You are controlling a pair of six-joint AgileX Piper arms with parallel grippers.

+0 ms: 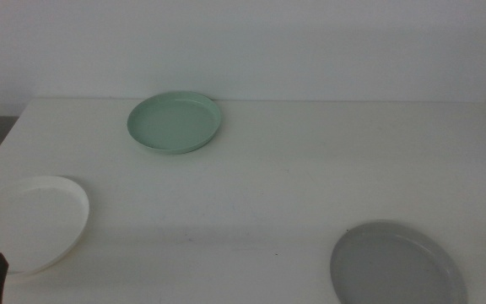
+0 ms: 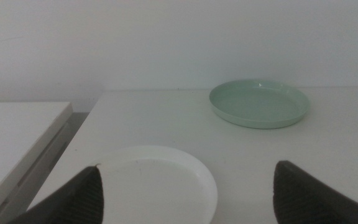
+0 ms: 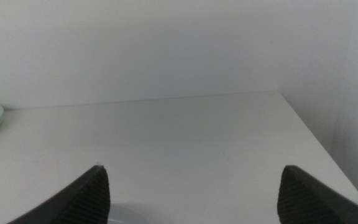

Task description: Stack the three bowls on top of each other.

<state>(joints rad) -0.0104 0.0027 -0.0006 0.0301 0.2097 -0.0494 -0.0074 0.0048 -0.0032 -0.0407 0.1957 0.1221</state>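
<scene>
**No bowl stacked yet; all three lay apart**

Nothing of the stack was built. The mint green bowl (image 1: 175,122) sat toward the far side of the surface (image 1: 310,177), the white bowl (image 1: 28,221) at the near left, and the grey bowl (image 1: 396,264) at the near right, each well apart from the others. The left end effector (image 2: 188,193) hovered wide and empty just in front of the white bowl. The right end effector (image 3: 194,196) was likewise spread wide, holding nothing, by the grey bowl. Every lift and placement remained.
</scene>
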